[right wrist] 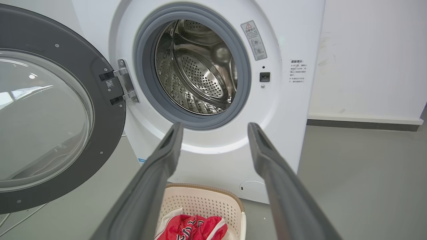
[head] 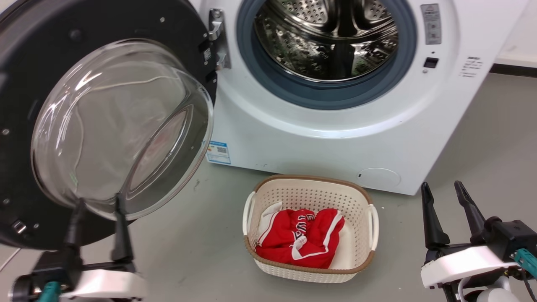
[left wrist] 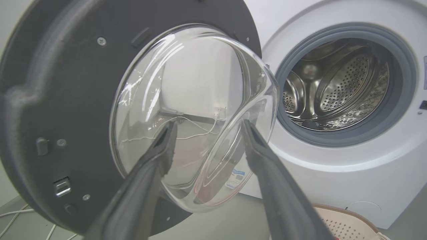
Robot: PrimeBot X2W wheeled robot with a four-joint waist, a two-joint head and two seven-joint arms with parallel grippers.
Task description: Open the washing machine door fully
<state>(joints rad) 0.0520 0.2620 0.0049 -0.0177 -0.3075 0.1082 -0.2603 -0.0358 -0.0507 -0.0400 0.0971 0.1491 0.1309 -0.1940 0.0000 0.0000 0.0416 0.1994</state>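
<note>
The washing machine door [head: 37,54], a black disc with a bulging clear glass bowl, stands swung wide open to the left of the white washing machine [head: 319,138], held by a metal hinge [head: 218,37]. Its inner face shows in the left wrist view [left wrist: 66,110] and the right wrist view [right wrist: 100,110]. My left gripper [head: 98,202] is open just below the glass bowl, its tips at the bowl's lower rim; whether they touch it is unclear. My right gripper [head: 440,186] is open at the lower right, holding nothing, away from the machine.
A cream perforated laundry basket [head: 310,188] with red and white clothing [head: 300,237] sits on the grey floor before the machine. The steel drum [head: 327,37] is exposed inside its grey rubber ring. White cables [left wrist: 13,220] lie on the floor under the door.
</note>
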